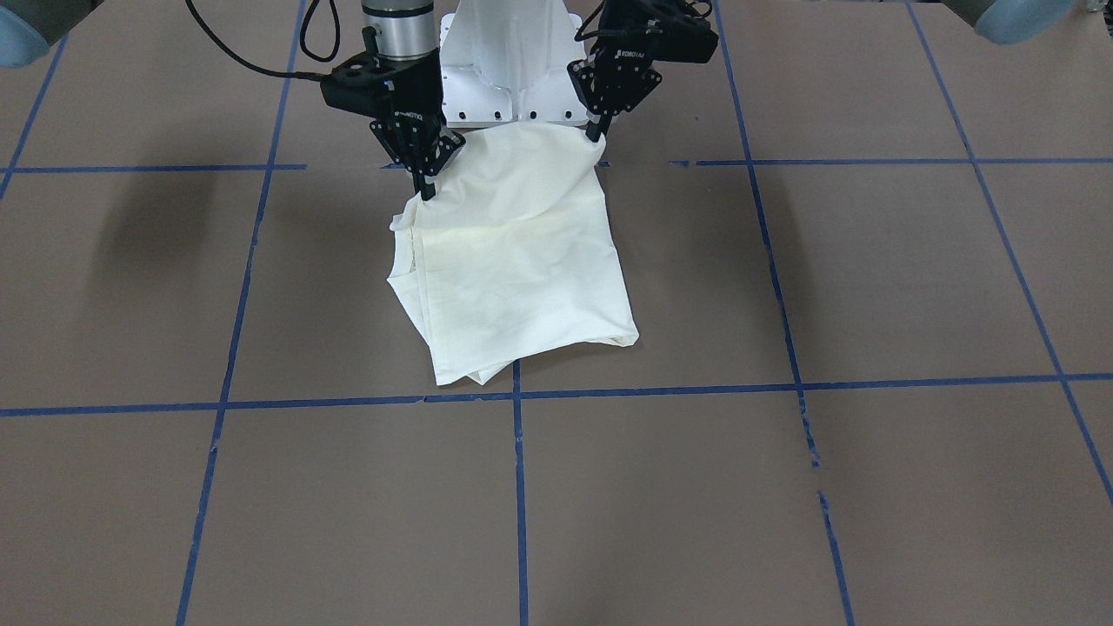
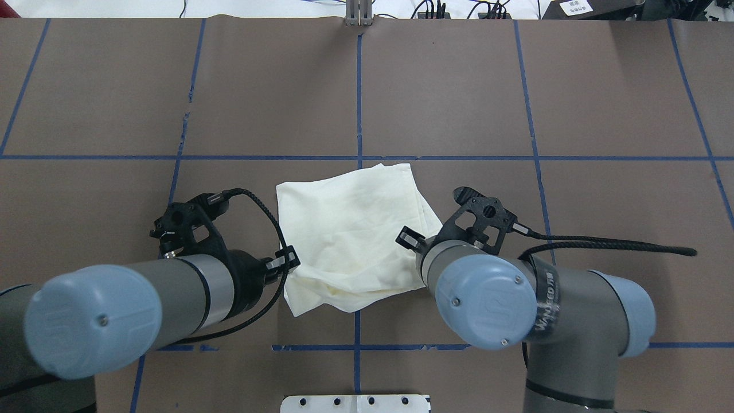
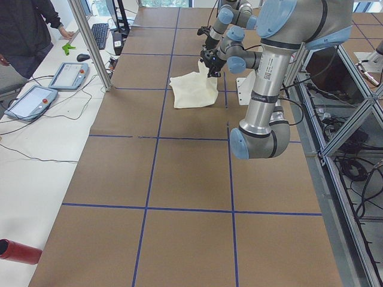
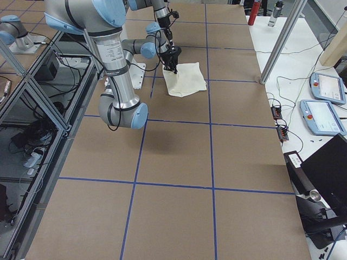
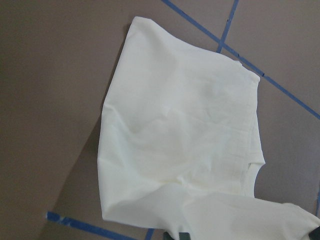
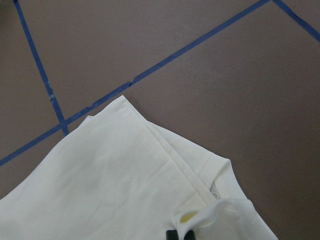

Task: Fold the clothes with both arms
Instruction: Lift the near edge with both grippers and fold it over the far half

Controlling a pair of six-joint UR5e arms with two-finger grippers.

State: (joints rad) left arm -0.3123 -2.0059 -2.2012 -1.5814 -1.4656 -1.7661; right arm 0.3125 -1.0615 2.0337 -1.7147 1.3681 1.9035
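4 fixed, 2 wrist, around shirt (image 1: 522,261)

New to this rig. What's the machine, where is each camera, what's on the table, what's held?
It is a robot with two jointed arms, the left arm and the right arm, each ending in a two-finger gripper, on a white base at a brown table gridded with blue tape. One camera faces the robot across the table, one looks down over its shoulders, two sit at the table's ends, one rides on each wrist. A folded cream shirt lies on the table, plain side up. The left gripper and right gripper each pinch a corner of its edge nearest the base. In the facing view the left arm appears on the right.
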